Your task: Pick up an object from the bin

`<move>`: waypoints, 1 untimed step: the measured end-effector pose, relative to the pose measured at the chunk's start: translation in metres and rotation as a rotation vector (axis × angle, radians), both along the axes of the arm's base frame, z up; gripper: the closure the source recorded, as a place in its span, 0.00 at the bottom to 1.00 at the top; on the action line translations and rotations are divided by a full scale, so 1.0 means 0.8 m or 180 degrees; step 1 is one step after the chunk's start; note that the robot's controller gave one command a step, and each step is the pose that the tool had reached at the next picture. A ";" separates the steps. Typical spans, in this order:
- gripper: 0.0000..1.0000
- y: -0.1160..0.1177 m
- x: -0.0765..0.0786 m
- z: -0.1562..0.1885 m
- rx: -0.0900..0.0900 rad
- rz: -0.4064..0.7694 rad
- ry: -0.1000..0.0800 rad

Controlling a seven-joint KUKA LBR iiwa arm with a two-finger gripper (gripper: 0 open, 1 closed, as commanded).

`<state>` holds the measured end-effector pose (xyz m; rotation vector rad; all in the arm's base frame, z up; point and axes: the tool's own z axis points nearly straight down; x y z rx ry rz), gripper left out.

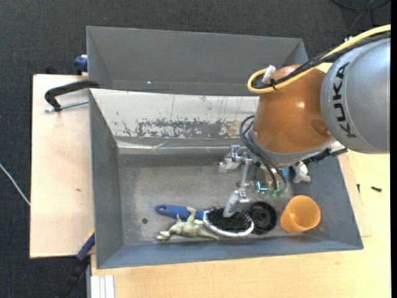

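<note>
In the grey bin [105, 185], against its near wall, lies a black-bristled brush [231, 223] with a white rim; touching the brush on the view's left sprawls a pale toy lizard [185, 230]; just behind the lizard, left of the brush, lies a blue handle [170, 210]; right of the brush sits a black round part [263, 216], and beyond that an orange cup [301, 214], mouth up; the pincer [239, 198] hangs just over the brush's far edge, released or clenched I cannot tell; farther back the arm's orange cover [288, 117].
</note>
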<state>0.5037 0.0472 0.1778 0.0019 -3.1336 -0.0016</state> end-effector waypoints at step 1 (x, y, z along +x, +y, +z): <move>0.00 0.008 -0.014 -0.120 0.0004 0.0595 0.0001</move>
